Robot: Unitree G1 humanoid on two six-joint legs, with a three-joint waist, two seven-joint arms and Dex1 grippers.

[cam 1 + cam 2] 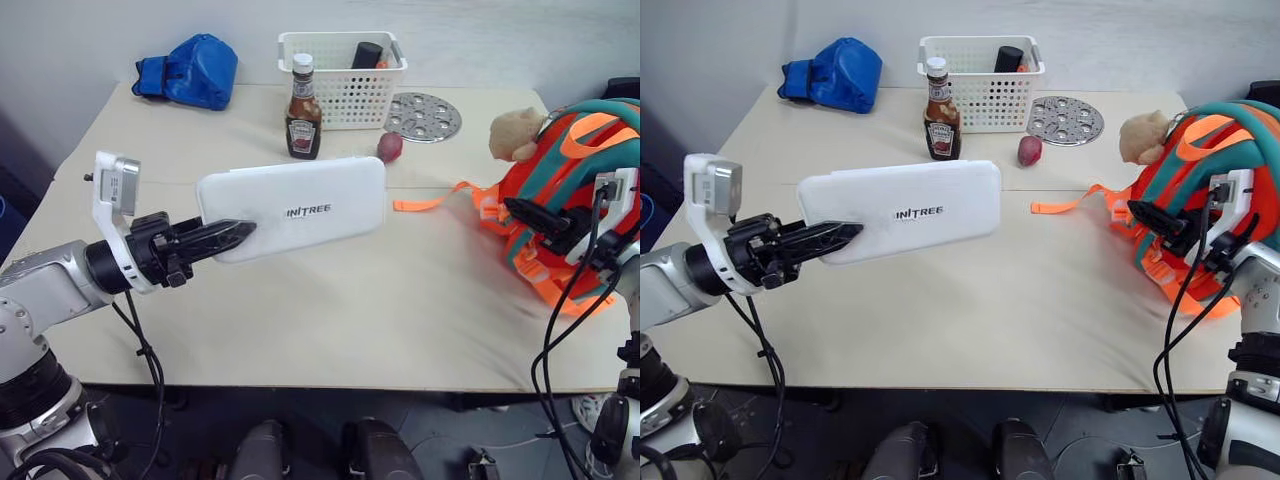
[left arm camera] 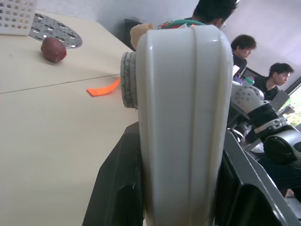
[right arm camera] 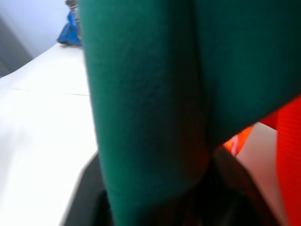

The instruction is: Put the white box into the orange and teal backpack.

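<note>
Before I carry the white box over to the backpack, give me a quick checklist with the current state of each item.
1. Left pincer shut on the white box: ok, fingers clamp one end, box held off the table.
2. Box clear of the ketchup bottle and the small red fruit: ok, both stand behind it.
3. Table between box and backpack free of obstacles: ok, just an orange strap lying there.
4. Right pincer on the backpack's teal strap: ok, the strap sits between its fingers.
5. Backpack opening wide enough: cannot tell.
</note>
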